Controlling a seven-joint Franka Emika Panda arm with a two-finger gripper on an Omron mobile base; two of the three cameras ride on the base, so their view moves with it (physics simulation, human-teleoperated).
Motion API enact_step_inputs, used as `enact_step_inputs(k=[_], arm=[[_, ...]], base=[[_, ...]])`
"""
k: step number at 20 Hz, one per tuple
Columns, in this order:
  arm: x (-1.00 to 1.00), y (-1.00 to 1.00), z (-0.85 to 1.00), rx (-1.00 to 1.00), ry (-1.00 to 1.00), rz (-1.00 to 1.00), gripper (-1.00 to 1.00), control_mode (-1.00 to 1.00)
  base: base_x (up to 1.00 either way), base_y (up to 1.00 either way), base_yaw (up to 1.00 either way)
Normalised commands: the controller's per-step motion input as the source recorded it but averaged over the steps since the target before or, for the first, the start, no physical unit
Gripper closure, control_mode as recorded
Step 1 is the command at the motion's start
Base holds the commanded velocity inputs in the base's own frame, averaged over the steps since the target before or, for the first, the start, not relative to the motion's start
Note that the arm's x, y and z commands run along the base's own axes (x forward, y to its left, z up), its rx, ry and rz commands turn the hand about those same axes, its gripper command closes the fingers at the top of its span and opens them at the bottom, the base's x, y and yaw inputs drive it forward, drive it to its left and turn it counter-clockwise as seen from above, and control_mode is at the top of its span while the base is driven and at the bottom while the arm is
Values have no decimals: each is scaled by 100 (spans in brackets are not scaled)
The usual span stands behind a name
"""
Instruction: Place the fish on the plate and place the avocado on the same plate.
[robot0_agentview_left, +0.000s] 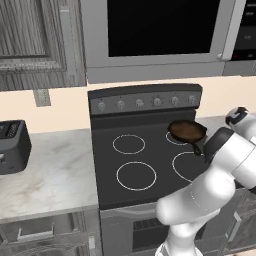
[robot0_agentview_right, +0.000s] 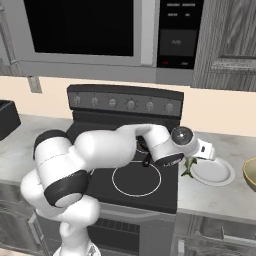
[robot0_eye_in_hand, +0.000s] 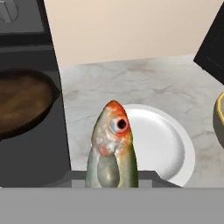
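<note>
Hand view: the fish is held in the gripper, jaws narrowed on its body, head pointing away from the camera, poised over the left rim of the plate. The step in hand is judged to be the first placement; the next move calls for carrying the fish further over the plate's centre, lowering it, then releasing. The plate rests on the marble counter, just right of the stove's right edge. Left to right, the scene holds a frying pan on the stove, the plate, then a yellowish bowl at the counter's right. A beige wall backs the counter.
</note>
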Motion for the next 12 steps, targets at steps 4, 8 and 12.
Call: enact_step_inputs(k=[4,8,12], arm=[[0,-17,-14,0,1,0,100,-100],[8,-7,-4,0,7,0,100,-100],[10,-1,-12,0,7,0,100,-100]], base=[[0,0,0],[0,0,0],[0,0,0]])
